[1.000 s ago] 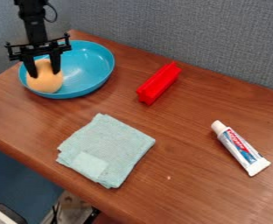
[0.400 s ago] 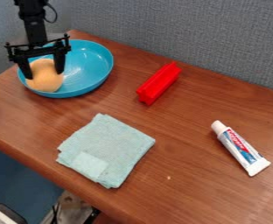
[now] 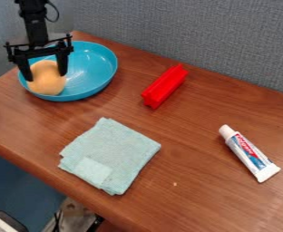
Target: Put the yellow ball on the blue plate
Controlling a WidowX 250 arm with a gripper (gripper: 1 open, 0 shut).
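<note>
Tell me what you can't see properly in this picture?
- Ball: its top sits behind the end effector, so contact is unclear.
- Plate: left rim hidden by the end effector.
- Toothpaste tube: lettering too small.
- Arm: cut off by the top edge.

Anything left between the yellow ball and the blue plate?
Nothing visible. The yellow ball already sits in the blue plate, at its left side, with the gripper open, a finger on each side of it. The red block lies off to the right.
</note>
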